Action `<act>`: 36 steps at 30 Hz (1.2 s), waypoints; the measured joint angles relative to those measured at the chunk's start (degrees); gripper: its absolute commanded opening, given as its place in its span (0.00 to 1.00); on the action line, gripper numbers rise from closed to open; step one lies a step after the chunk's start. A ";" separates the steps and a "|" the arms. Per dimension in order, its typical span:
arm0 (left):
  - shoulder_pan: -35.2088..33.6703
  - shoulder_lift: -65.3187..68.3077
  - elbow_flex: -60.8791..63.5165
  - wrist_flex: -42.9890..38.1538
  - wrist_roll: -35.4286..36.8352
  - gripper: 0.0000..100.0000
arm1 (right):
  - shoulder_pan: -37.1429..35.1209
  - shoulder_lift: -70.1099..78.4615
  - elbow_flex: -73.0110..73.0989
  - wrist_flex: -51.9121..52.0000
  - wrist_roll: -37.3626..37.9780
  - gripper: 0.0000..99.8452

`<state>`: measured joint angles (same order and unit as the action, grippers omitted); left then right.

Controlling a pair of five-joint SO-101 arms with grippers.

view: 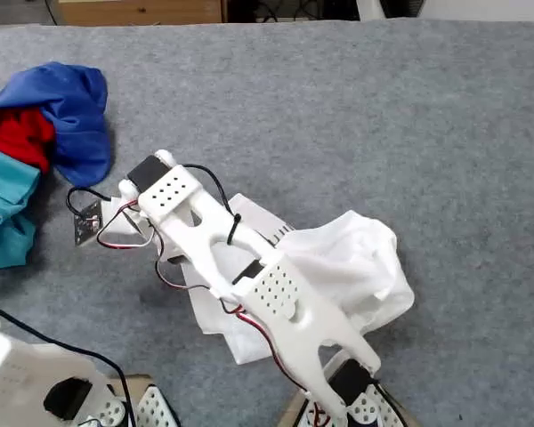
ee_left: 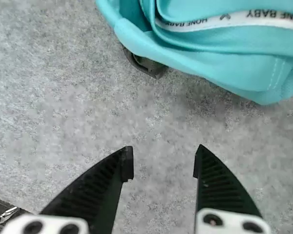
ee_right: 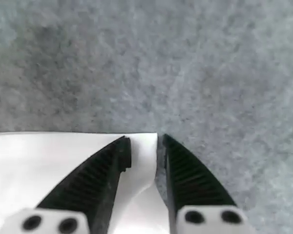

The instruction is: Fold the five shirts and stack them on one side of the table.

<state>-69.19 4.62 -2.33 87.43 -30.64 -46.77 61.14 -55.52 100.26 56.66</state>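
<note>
A crumpled white cotton shirt [view: 356, 258] lies on the grey felt-covered desk [view: 383, 116], close to the middle of its near edge. The right tool [ee_right: 144, 141] hangs over a flat corner of this shirt, its jaws only narrowly parted and gripping nothing. At the desk's left edge, a blue shirt [view: 67, 111], a red shirt [view: 13, 133] and a teal shirt [ee_left: 224, 53] are heaped together. The left tool [ee_left: 163, 156] hangs half open and empty over bare felt near the teal one.

Robotics workbench, grey felt table [view: 409, 116], wooden furniture [view: 138, 11] behind
</note>
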 measured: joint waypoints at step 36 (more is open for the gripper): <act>16.44 -8.62 -1.14 12.66 0.00 0.22 | 49.32 -22.24 -32.09 0.44 -21.71 0.01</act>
<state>-52.75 -4.00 -3.47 100.09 -30.64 2.55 38.90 -87.60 100.70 34.95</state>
